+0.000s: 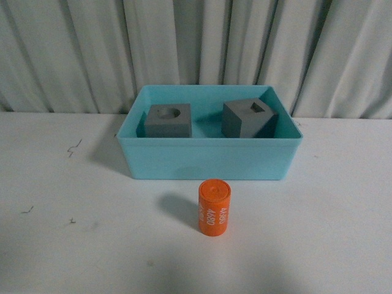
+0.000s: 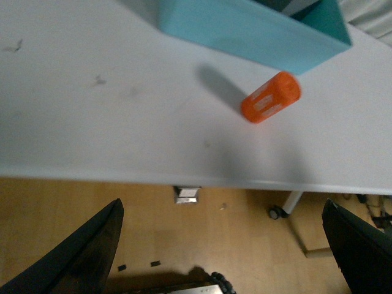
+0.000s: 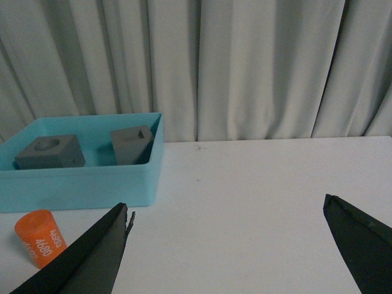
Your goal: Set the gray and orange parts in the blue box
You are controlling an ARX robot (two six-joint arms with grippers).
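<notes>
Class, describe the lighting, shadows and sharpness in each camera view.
Front view: even soft light; the orange cylinder with white lettering casts a diffuse shadow to its left on the white table. Left wrist view: dim, soft, jaws black silhouettes. Right wrist view: jaws dark and crisp-edged.

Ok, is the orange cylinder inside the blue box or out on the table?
Out. The orange cylinder stands on the table in front of the blue box; only the two gray cubes sit inside.
</notes>
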